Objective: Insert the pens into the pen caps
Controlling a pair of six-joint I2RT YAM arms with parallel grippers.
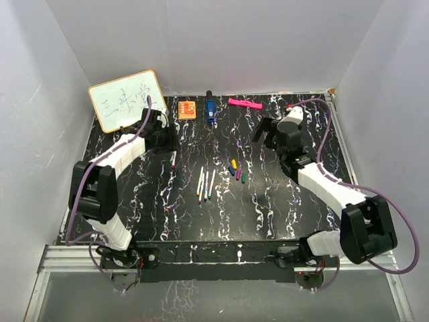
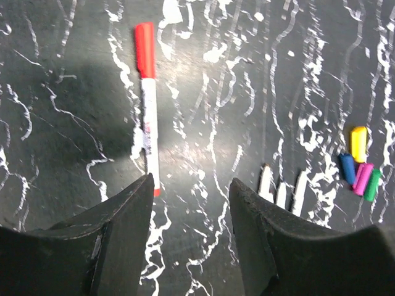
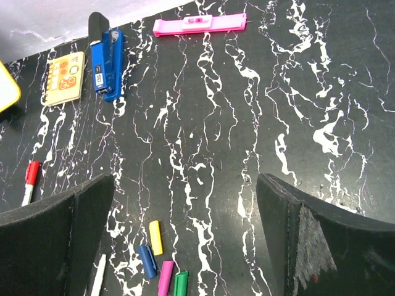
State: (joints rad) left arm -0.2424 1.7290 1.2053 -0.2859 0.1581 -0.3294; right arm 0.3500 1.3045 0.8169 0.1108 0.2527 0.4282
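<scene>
A white pen with the red cap on it lies on the black marbled table just ahead of my left gripper, which is open and empty above it; this pen also shows in the top view. Four uncapped white pens lie side by side mid-table, three of their ends visible in the left wrist view. To their right lie the yellow, blue, pink-purple and green caps. My right gripper is wide open and empty, hovering above and behind the caps.
A small whiteboard leans at the back left. An orange block, a chunky blue object and a flat pink strip lie along the back edge. White walls enclose the table on three sides.
</scene>
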